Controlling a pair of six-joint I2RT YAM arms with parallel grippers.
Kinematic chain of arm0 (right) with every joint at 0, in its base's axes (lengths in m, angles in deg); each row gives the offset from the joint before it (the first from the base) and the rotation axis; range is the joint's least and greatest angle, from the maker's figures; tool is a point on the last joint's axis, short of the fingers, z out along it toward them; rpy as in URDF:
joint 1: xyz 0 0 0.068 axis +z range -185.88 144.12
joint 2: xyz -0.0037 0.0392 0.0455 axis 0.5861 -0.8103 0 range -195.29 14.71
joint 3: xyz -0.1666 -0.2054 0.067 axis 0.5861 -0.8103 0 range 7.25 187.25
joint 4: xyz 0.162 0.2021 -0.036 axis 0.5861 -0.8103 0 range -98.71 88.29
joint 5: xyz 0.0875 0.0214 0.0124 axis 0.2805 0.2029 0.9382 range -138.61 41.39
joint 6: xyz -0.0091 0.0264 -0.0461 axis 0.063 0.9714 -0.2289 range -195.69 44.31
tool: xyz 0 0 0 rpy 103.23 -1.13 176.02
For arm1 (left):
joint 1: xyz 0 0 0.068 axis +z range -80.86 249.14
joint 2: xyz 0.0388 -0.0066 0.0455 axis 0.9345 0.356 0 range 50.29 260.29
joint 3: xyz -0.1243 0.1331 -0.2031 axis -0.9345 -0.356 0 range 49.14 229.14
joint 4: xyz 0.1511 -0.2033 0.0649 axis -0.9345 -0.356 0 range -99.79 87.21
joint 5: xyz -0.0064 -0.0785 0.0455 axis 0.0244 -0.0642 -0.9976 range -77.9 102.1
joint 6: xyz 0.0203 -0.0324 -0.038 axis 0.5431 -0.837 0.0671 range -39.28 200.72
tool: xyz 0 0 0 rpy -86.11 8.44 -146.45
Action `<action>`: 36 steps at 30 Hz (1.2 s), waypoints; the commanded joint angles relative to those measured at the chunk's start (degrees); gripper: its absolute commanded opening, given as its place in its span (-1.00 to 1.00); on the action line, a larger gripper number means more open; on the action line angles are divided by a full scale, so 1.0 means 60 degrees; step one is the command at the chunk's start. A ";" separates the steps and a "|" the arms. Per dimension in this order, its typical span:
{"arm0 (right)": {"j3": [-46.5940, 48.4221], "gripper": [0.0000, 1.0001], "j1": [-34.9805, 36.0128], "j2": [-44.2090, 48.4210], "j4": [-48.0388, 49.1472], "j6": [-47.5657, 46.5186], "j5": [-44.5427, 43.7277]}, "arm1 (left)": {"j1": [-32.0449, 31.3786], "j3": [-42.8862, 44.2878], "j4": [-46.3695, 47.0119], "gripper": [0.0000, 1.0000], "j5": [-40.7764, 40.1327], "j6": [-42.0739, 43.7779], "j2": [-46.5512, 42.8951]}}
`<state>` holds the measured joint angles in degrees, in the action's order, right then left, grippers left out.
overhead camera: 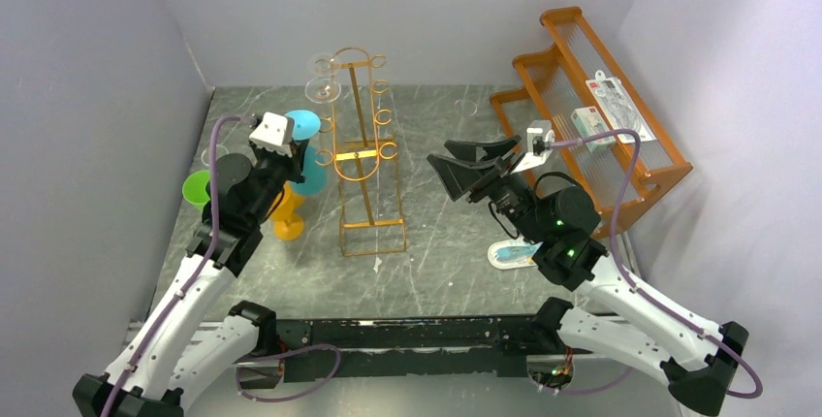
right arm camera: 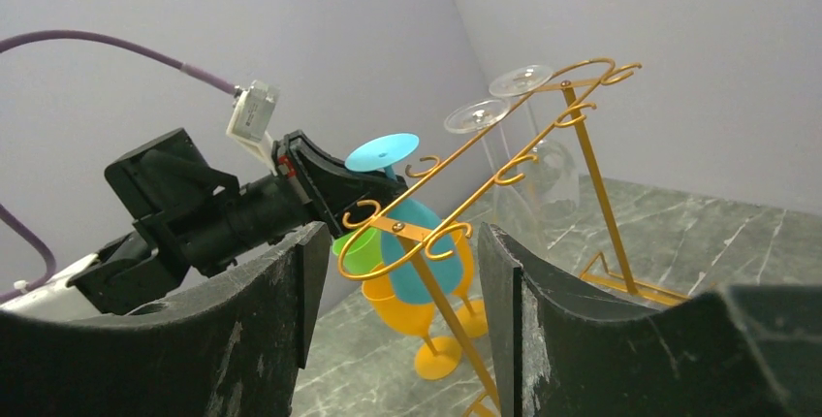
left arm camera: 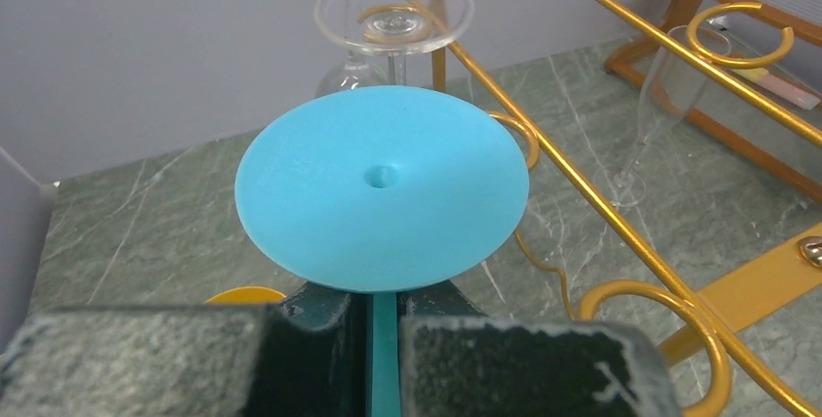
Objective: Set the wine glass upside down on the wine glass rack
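Left arm (overhead camera: 179, 305), right arm (overhead camera: 630, 303) — white links, black joints. Left gripper (left arm camera: 383, 339), right gripper (right arm camera: 402, 276) — black, scuffed. Purple cable (overhead camera: 215, 150), white camera box (overhead camera: 271, 132) on each.

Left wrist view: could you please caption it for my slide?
Left gripper holds the blue wine glass upside down by its stem, beside the wine glass rack.

The left hand (overhead camera: 295, 149) holds the blue wine glass (overhead camera: 303, 124) inverted beside the rack (overhead camera: 360, 155)
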<state>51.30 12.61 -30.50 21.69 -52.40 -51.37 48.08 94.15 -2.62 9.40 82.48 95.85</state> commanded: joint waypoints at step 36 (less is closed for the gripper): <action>-0.0560 0.25 0.0046 0.0249 0.0350 0.0166 0.0168 | 0.0781 0.0102 0.1537 -0.90 0.1405 -0.0116 0.0755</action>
<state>48.64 12.61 -29.65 22.43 -51.11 -50.54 52.19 93.39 3.39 21.75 83.68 100.70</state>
